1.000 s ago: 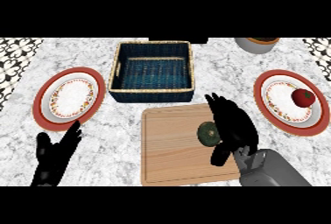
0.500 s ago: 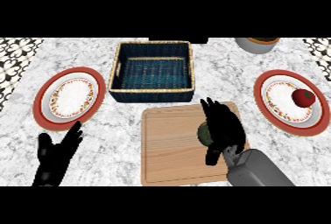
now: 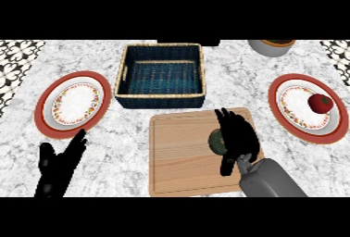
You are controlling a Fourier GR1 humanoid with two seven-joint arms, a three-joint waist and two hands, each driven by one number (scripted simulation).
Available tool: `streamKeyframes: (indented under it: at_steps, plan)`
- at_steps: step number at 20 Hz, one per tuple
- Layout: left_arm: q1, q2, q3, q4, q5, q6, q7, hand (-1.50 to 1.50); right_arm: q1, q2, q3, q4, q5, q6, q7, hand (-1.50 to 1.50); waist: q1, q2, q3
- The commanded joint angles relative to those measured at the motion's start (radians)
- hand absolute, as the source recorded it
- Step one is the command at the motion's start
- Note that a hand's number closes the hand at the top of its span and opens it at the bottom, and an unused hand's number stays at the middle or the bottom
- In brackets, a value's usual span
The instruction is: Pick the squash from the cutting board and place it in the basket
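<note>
Beneath the right hand (image 3: 240,139) (fingers (image 3: 226,121) forward), the squash (image 3: 215,141) half shows.

Desk (image 3: 137,129): white marble with grey veining, edged at the far corners by black-and-white floral tiles (image 3: 17,60). Basket (image 3: 161,96): dark blue weave, tan rim; board (image 3: 184,157): pale wood grain; squash (image 3: 216,141): dark green. Two plates, left (image 3: 48,111) and right (image 3: 280,92): red rim, white centre, ring of orange flecks, the right one with a red fruit (image 3: 321,102); hands, left (image 3: 58,166) and right (image 3: 238,136): black; forearm (image 3: 270,178): grey.
</note>
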State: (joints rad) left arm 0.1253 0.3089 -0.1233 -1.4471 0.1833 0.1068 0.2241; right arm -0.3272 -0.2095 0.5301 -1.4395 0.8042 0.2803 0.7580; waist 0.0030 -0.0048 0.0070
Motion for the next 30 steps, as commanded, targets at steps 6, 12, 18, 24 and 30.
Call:
streamKeyframes:
  at_steps: [6, 12, 18, 24, 30]
  plan:
    - [0.025, -0.004, 0.039, 0.044, -0.016, -0.051, 0.016, 0.0, 0.045, 0.066, -0.016, 0.059, 0.089, -0.051, -0.059, -1.5, 0.0, 0.005, -0.007]
    - [0.049, -0.027, 0.042, 0.046, -0.021, -0.067, 0.002, 0.0, 0.018, 0.019, -0.02, 0.115, 0.133, -0.049, -0.178, 1.5, 0.002, 0.005, -0.007]
    - [0.012, -0.044, 0.061, 0.032, -0.035, -0.053, 0.049, 0.0, 0.001, 0.029, 0.001, 0.108, 0.224, -0.037, -0.184, 1.5, -0.001, 0.004, -0.007]
    - [-0.025, -0.058, 0.089, 0.114, -0.063, -0.075, -0.019, 0.0, 0.017, 0.024, -0.027, 0.203, 0.293, -0.146, -0.276, 1.5, -0.002, 0.005, -0.007]
    - [-0.059, -0.046, 0.02, 0.044, -0.083, -0.094, 0.048, 0.0, -0.229, 0.207, 0.242, 0.139, 0.141, -0.072, 0.166, 1.5, 0.137, 0.021, -0.008]
